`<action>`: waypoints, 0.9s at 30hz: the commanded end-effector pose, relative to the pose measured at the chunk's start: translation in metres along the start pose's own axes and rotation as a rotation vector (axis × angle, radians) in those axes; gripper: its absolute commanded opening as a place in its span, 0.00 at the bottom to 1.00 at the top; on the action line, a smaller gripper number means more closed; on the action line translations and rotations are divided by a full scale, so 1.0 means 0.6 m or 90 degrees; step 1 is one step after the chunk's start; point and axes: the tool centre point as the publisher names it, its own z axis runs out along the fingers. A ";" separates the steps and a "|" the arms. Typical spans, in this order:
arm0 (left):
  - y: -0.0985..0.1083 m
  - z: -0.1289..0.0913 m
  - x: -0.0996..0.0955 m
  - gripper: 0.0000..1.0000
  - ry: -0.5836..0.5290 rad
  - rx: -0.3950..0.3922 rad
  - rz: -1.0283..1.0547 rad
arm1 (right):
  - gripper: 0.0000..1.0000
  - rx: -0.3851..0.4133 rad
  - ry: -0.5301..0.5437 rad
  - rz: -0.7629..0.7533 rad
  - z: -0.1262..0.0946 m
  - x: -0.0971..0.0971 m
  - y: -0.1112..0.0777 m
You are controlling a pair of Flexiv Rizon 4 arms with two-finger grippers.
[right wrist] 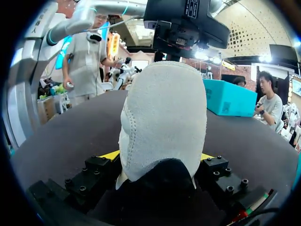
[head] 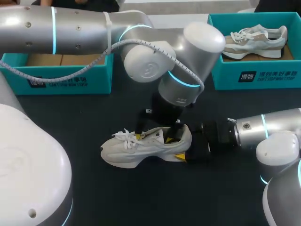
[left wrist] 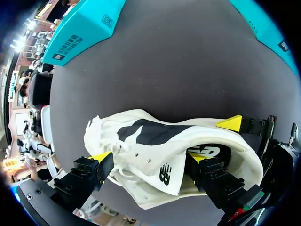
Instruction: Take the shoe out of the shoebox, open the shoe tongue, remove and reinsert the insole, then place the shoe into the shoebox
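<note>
Opening the tongue [left wrist: 160,165] is judged to be the step in hand. The off-white suede-and-mesh sneaker [head: 146,148] lies on its sole at the middle of the black tabletop [head: 141,197]. Its heel [right wrist: 162,117] is clamped by the right claw [right wrist: 159,157], which comes in low from the right edge. The left claw [left wrist: 149,160] hangs above, spread wide, one finger at the laces [head: 124,136], one inside the mouth. Next, the tongue should be drawn forward.

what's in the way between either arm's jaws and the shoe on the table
Nothing visible. The right jaws clasp the heel of the shoe from both sides, and the left jaws are down at its opening, beside the laces.
</note>
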 end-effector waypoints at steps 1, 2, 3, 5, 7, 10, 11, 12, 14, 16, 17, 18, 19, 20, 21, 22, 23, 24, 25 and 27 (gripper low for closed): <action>0.010 -0.009 -0.014 1.00 -0.004 0.008 -0.022 | 0.00 0.002 -0.001 0.000 0.014 -0.005 -0.007; 0.011 -0.011 -0.019 1.00 -0.004 0.007 -0.023 | 0.00 0.002 -0.001 0.000 0.014 -0.005 -0.007; 0.012 -0.014 -0.024 1.00 -0.005 0.007 -0.025 | 0.00 0.002 -0.001 0.000 0.014 -0.005 -0.007; 0.016 -0.020 -0.034 0.98 -0.004 0.008 -0.027 | 0.00 0.002 -0.001 0.000 0.014 -0.005 -0.007; 0.019 -0.027 -0.044 0.62 0.000 0.008 -0.031 | 0.00 0.002 -0.001 0.000 0.014 -0.005 -0.007; 0.023 -0.036 -0.058 0.22 0.010 0.007 -0.037 | 0.00 0.002 -0.001 0.000 0.014 -0.005 -0.007; 0.026 -0.041 -0.062 0.03 0.015 0.006 -0.037 | 0.00 0.002 -0.001 0.000 0.014 -0.005 -0.007; 0.031 -0.046 -0.066 0.00 0.020 0.006 -0.037 | 0.00 0.002 -0.001 0.000 0.014 -0.005 -0.007; 0.035 -0.053 -0.073 0.00 0.033 0.006 -0.035 | 0.00 0.002 -0.001 0.000 0.014 -0.005 -0.007; 0.039 -0.060 -0.081 0.00 0.041 0.006 -0.033 | 0.00 0.002 -0.001 0.000 0.014 -0.005 -0.007; 0.042 -0.062 -0.087 0.00 0.051 0.006 -0.033 | 0.00 0.002 -0.001 0.000 0.014 -0.005 -0.007; 0.044 -0.064 -0.091 0.00 0.053 0.005 -0.034 | 0.00 0.002 -0.001 0.000 0.014 -0.005 -0.007; 0.046 -0.064 -0.097 0.00 0.060 0.002 -0.038 | 0.00 0.002 -0.001 0.000 0.014 -0.005 -0.007; 0.048 -0.064 -0.105 0.00 0.069 -0.005 -0.040 | 0.00 0.002 -0.001 0.000 0.014 -0.005 -0.007; 0.049 -0.064 -0.109 0.00 0.074 -0.009 -0.042 | 0.00 0.002 -0.001 0.000 0.014 -0.005 -0.007; 0.051 -0.065 -0.116 0.00 0.078 -0.011 -0.044 | 0.00 0.002 -0.001 0.000 0.014 -0.005 -0.007; 0.052 -0.064 -0.122 0.00 0.080 -0.013 -0.047 | 0.00 0.002 -0.001 0.000 0.014 -0.005 -0.007; 0.052 -0.063 -0.128 0.00 0.082 -0.015 -0.050 | 0.00 0.002 -0.001 0.000 0.014 -0.005 -0.007; 0.054 -0.062 -0.135 0.00 0.087 -0.019 -0.052 | 0.00 0.002 -0.001 0.000 0.014 -0.005 -0.007; 0.060 -0.059 -0.148 0.00 0.093 -0.023 -0.054 | 0.00 0.002 -0.001 0.000 0.014 -0.005 -0.007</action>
